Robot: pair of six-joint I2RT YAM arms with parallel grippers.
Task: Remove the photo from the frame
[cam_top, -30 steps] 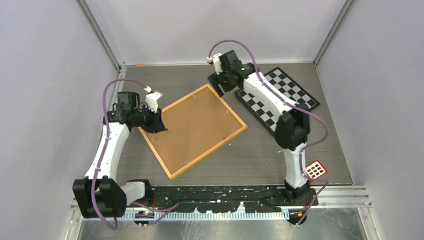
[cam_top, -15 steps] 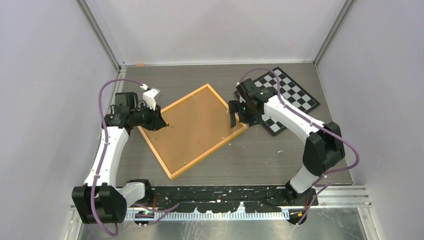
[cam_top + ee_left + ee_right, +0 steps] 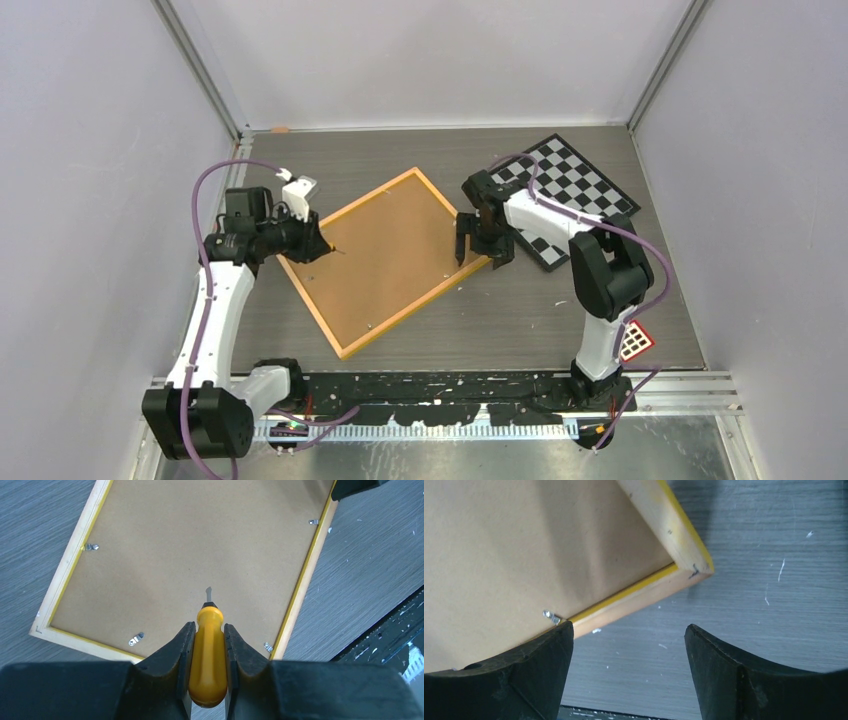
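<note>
the right gripper (image 3: 626, 630) has swung down from the top of the view to the right corner of the frame (image 3: 418, 306), jaws spread wide, likely to steady it. the left gripper (image 3: 208, 635) stays clenched on the yellow screwdriver (image 3: 208, 655). the frame lies back-up mid-bench (image 3: 520, 310), the photo hidden beneath.

Robotics lab cell: bare pale walls (image 3: 430, 60), aluminium corner rails (image 3: 200, 70), black-and-white checkerboard (image 3: 588, 182) on grey table (image 3: 500, 310).

frame (image 3: 385, 260) front: face down, hidden beneath backing board (image 3: 200, 555)
frame, right wrist view: cut off top and left
screwdriver (image 3: 209, 650) handle sides: covered by left gripper (image 3: 209, 627) fingers
checkerboard (image 3: 585, 185): partly behind right arm (image 3: 545, 215)
</note>
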